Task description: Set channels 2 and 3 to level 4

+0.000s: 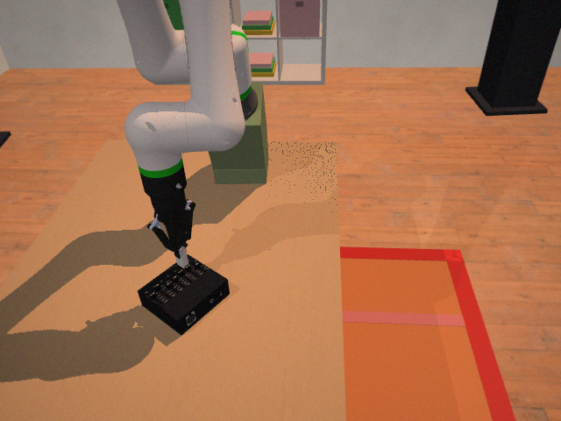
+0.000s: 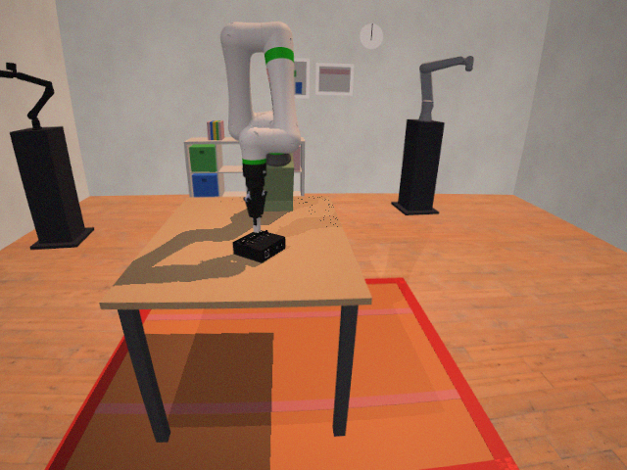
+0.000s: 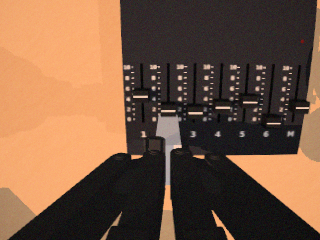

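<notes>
The black lighting desk (image 1: 199, 296) (image 2: 273, 246) (image 3: 214, 23) stands flat on the tan table (image 1: 272, 362) (image 2: 304, 283). In the wrist view its faders sit in a row with numbers below. My gripper (image 1: 181, 261) (image 2: 257, 228) (image 3: 168, 130) is shut and empty, its joined fingertips down at the low end of channel 2's slot, touching that fader's cap (image 3: 168, 111) from below. Channel 3's cap (image 3: 194, 112) sits at about the same height just to the right. Channel 1's cap (image 3: 140, 96) stands higher. The other caps stand at mixed levels.
The arm's green base block (image 1: 242, 153) (image 2: 279, 189) stands at the table's back. A red-bordered orange zone (image 1: 471, 312) (image 2: 440, 349) marks the floor around the table. A shelf unit (image 2: 207, 166) and black pedestals (image 2: 420, 166) stand far off.
</notes>
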You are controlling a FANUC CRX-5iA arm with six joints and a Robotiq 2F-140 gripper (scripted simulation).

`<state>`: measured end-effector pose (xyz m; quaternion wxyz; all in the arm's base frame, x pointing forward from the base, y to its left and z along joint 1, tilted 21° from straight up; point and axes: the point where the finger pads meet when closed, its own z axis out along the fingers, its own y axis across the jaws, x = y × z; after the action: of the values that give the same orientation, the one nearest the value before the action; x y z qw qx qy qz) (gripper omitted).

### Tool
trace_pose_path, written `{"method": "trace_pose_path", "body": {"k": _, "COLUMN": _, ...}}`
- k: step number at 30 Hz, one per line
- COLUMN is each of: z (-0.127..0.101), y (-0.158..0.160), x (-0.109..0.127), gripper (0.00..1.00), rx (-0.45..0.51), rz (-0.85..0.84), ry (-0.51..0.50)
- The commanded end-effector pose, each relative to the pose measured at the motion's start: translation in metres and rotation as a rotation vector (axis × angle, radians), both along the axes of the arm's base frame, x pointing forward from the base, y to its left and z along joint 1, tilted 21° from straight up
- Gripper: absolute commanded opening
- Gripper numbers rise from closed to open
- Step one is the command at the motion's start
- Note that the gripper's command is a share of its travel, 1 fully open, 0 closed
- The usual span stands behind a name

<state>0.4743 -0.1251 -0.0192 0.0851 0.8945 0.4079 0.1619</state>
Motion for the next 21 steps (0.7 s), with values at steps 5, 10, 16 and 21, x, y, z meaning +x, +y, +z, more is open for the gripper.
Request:
{"method": "trace_pose_path", "body": {"k": 5, "z": 0.0008, "y": 0.002, "x": 0.0018, "gripper": 0.0, "rx": 0.0, "rz": 0.0, "ry": 0.0}}
{"method": "trace_pose_path", "body": {"k": 10, "z": 0.0013, "y": 0.0037, "x": 0.0032, "gripper": 0.0, "rx": 0.0, "rz": 0.0, "ry": 0.0}}
{"method": "trace_pose_path", "body": {"k": 16, "z": 0.0016, "y": 0.0049, "x": 0.0042, "gripper": 0.0, "rx": 0.0, "rz": 0.0, "ry": 0.0}}
{"method": "trace_pose_path", "body": {"k": 21, "z": 0.0017, "y": 0.0052, "x": 0.0044, "gripper": 0.0, "rx": 0.0, "rz": 0.0, "ry": 0.0}}
